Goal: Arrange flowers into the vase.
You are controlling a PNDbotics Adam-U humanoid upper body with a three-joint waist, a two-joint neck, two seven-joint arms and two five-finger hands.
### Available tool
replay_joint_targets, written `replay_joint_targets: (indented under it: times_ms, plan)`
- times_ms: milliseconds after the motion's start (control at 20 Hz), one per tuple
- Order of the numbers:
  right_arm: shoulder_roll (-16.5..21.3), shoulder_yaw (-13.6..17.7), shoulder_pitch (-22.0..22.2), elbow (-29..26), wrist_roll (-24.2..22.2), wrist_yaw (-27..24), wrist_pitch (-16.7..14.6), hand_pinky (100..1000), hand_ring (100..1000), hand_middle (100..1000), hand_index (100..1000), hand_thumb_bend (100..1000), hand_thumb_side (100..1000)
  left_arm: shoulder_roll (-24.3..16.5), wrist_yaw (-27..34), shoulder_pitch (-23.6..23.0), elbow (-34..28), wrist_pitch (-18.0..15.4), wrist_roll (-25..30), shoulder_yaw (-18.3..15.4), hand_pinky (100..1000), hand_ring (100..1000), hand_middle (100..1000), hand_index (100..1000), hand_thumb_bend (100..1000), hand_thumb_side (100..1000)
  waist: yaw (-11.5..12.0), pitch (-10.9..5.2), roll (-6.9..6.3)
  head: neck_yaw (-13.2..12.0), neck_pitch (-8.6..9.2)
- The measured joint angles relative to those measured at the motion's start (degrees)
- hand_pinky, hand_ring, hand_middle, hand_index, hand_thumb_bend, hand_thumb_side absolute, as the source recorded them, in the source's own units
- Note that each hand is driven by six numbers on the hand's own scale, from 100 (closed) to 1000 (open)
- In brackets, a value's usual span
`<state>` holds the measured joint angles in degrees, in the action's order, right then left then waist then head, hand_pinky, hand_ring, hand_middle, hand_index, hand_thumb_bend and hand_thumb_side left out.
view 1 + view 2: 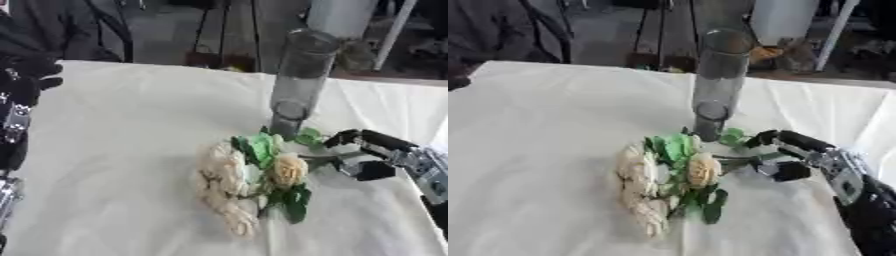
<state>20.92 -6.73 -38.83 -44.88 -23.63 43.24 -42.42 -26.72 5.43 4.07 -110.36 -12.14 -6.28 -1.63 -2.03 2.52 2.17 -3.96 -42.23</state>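
Right hand (372,155) at 3 o'clock is open around the flowers' (241,182) stems; vase (297,80) upright at 12; left hand (22,82) open, empty, at 9

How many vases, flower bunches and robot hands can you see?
Vase: 1, clear glass, standing upright on the table.
Flower bunch: 1, cream blooms with green leaves, lying on the cloth.
Robot hands: 2, the right hand at the stems, the left hand at the view's left edge.
Total: 4
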Motion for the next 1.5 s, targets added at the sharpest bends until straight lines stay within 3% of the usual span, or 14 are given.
replay_joint_targets:
  times_ms: [1500]
  plan:
    - [-1.45,-1.39,0.04,-0.63,-1.15,0.27,1.15,823,810,718,858,193,527,0.0,0.0,0.0,0.0,0.08,0.08,0.01,804,797,762,748,474,759,0.07,0.0,-0.01,0.0,0.0]
